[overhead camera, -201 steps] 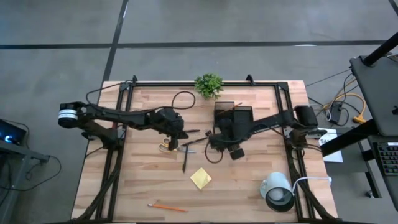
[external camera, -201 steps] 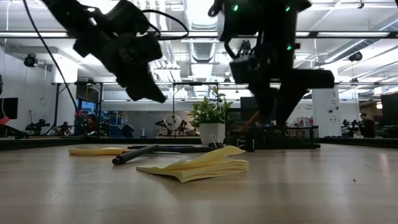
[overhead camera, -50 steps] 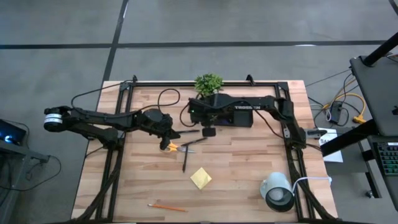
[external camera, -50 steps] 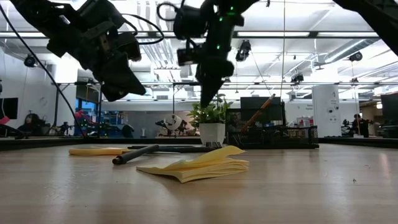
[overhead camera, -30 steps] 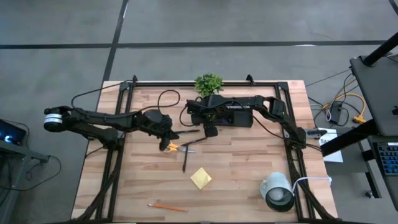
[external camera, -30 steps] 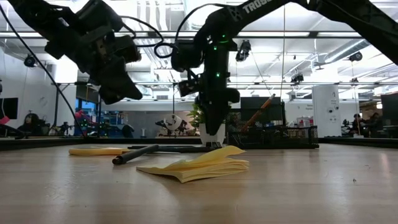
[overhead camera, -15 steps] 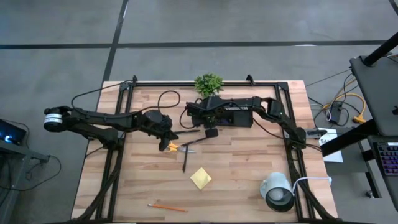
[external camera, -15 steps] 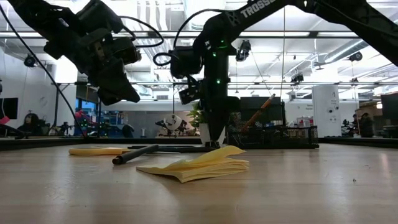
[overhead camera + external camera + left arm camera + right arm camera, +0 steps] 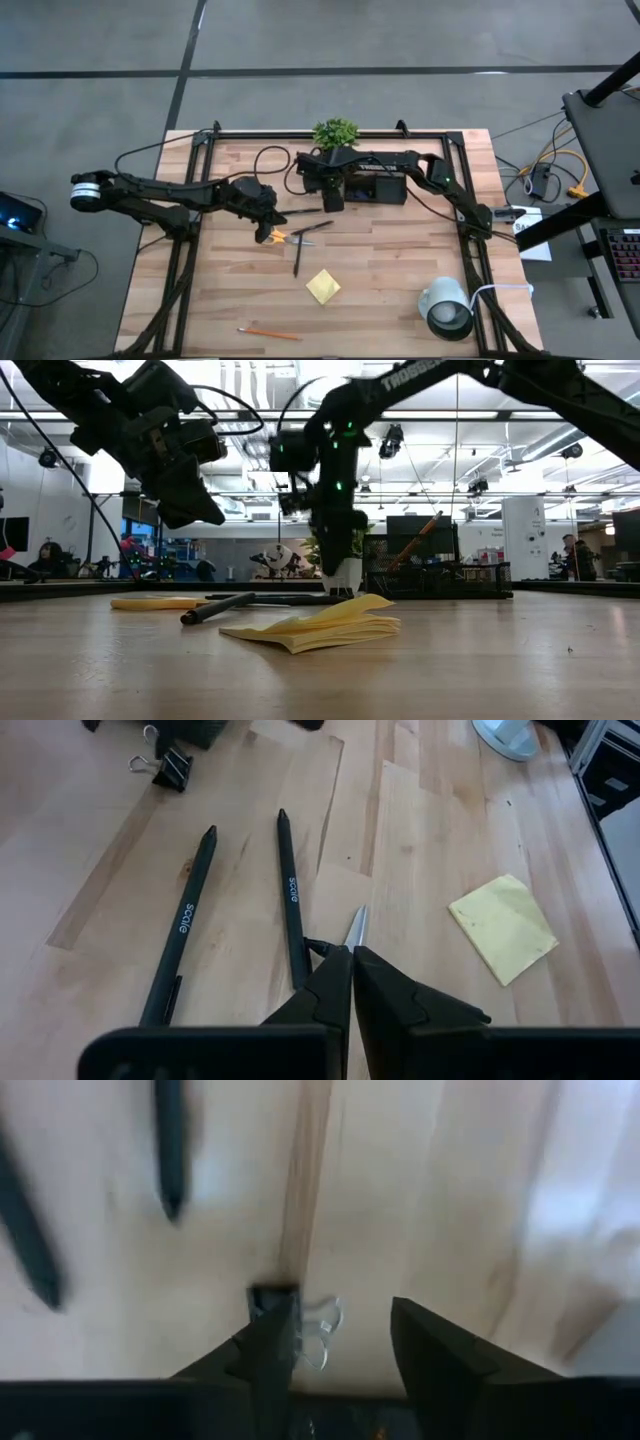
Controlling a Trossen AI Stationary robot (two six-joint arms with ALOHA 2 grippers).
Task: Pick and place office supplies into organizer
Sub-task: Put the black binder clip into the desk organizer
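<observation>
A wooden table (image 9: 400, 290) seen from above, with two dark robot arms reaching toward its middle. The left arm stretches in low from the left edge, bent at the elbow. Its gripper (image 9: 352, 960) has its fingers pressed together with nothing between them, and hangs above the yellow-handled scissors (image 9: 285, 236), whose blade tip pokes out just past the fingertips. Two dark pens (image 9: 290, 900) lie side by side just beyond.

The right arm comes from the right edge, runs along the far side of the table and turns down at the wrist. Its gripper (image 9: 335, 1335) points straight down with its fingers spread apart, holding nothing, over a small binder clip (image 9: 300, 1315) on the wood. The black mesh organizer (image 9: 375, 187) sits just beside it, near the plant (image 9: 335, 133). A yellow sticky-note pad (image 9: 322, 286) lies nearer the front, and an orange pencil (image 9: 268, 332) by the front edge.
</observation>
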